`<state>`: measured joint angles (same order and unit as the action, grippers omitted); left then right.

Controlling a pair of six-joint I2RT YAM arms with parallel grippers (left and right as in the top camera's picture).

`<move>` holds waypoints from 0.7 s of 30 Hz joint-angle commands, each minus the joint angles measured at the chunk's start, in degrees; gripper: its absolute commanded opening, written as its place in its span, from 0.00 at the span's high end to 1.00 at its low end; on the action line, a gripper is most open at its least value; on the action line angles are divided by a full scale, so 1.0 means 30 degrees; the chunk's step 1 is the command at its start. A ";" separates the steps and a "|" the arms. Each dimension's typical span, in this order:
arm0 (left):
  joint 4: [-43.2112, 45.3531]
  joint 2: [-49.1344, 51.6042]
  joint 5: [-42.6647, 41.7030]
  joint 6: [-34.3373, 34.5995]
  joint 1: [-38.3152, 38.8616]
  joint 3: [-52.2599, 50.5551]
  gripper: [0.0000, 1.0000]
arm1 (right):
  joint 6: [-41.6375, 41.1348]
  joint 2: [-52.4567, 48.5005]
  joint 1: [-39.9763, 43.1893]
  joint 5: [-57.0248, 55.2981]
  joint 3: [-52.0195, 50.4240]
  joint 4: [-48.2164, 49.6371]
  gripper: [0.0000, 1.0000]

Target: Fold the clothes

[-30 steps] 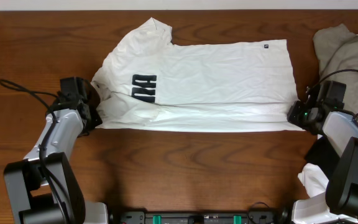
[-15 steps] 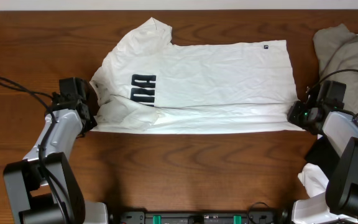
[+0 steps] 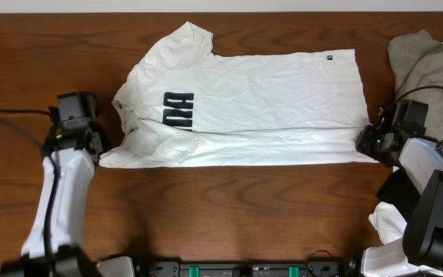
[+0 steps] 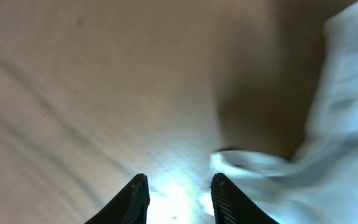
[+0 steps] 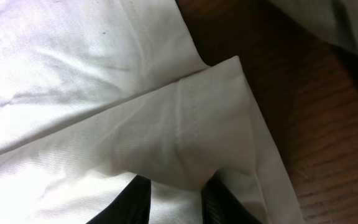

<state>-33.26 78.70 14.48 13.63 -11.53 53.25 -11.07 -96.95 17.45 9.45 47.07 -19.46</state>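
Observation:
The white T-shirt (image 3: 268,92) lies sideways on the wooden table, dark block letters (image 3: 178,111) toward the left, a small dark tag (image 3: 329,55) at the far hem. Its near long edge is folded up over the body. My left gripper (image 3: 97,141) stands just left of the shirt's near-left corner (image 3: 110,159), apart from it. In the left wrist view that gripper (image 4: 180,186) is open over bare wood, with blurred white cloth (image 4: 347,124) to its right. My right gripper (image 3: 365,142) is at the hem's near corner. It (image 5: 178,190) is part open at a fold of the T-shirt (image 5: 166,137).
A beige-grey garment (image 3: 429,58) is heaped at the back right, close to the right arm; it shows again as the garment (image 5: 328,15) in the right wrist view. A crumpled white cloth (image 3: 391,219) lies at the front right. A black cable (image 3: 14,113) trails left of the left arm.
My left gripper opened, let go of the shirt's near-left corner and drew back to the left. The freed corner settled flat, a little further left. The right gripper has not moved.

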 commanded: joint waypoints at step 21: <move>0.0663 0.7468 -0.6528 0.0554 0.1122 -0.0036 0.65 | 0.0284 -0.0197 -0.0197 -0.1144 -0.0379 -0.0503 0.73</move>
<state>-31.88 99.22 -8.56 15.03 -7.38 53.89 -11.05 -96.84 17.45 9.19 47.07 -19.81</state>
